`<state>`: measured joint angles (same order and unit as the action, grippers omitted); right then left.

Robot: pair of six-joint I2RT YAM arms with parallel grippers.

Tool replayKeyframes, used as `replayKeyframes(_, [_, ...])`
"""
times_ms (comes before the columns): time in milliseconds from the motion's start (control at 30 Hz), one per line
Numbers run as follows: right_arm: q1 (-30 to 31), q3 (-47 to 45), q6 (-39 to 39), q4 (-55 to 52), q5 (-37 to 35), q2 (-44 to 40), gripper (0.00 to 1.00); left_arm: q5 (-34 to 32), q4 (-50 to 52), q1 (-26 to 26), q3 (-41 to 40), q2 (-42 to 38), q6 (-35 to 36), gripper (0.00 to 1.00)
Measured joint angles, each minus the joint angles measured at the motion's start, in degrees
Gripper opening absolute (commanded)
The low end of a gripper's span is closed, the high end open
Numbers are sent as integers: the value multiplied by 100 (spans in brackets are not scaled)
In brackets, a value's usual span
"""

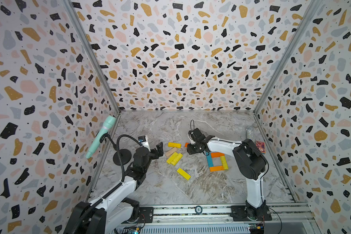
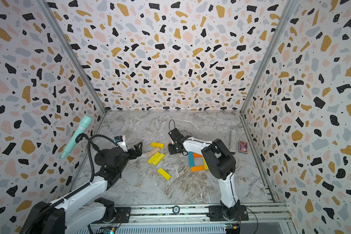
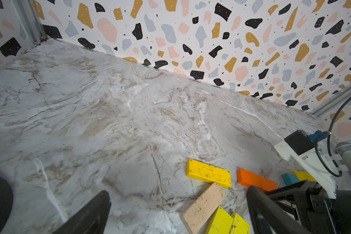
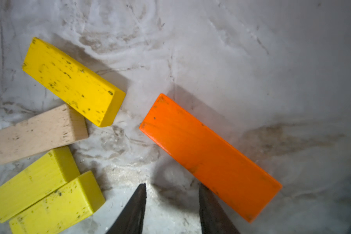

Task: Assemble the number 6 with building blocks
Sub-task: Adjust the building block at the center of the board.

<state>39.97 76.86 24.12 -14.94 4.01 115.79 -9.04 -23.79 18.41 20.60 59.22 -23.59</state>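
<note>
Inspection found the painted wooden building blocks lying flat on the grey marble-patterned bench (image 1: 170, 192) in two groups. Toward 3 o'clock of the bench centre, four formed a closed square: a teal blue plank (image 1: 208, 161) on its 9 o'clock side, an upper orange plank (image 1: 217, 155) at 12 o'clock, a side yellow plank (image 1: 224, 162) at 3 o'clock and a lower orange plank (image 1: 216, 168) at 6 o'clock. The right arm covered the square's 11 o'clock corner. A loose orange plank (image 4: 209, 156) lay at 11 o'clock of the square, touching no other block. The right pincer (image 4: 171, 187) hung just beside it with jaws apart and only bare bench between them. One finger (image 4: 211, 210) overlapped the plank's long edge in the right wrist view, and contact could not be confirmed. At 9 o'clock of the square lay a cluster: a far yellow plank (image 1: 174, 145) at 12 o'clock, a plain beige plank (image 1: 171, 152) with a corner against it, and two paired yellow planks (image 1: 171, 158) side by side, touching, at 6 o'clock of the beige one. A lone yellow plank (image 1: 183, 173) lay apart at 5 o'clock of the pair. The left pincer (image 1: 159, 149) stood at 9 o'clock of the cluster, just beside the beige plank, jaws fully apart, holding nothing. A glittery clear tube (image 1: 249, 132) and a red patterned card box (image 1: 260, 146) sat near the wall at 2 o'clock, apart from the blocks.
</note>
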Motion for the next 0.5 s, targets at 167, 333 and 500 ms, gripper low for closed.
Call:
replayKeyframes(167, [0, 70, -13, 2, -105, 55, 45, 7, -46, 0, 0, 37, 0, 99])
replayKeyframes(333, [0, 179, -85, 2, -192, 131, 45, 20, -83, 0, 0, 37, 0, 99])
replayKeyframes(500, [-13, 221, -227, -11, -267, 160, 45, 24, -107, 0, -2, 37, 2, 100])
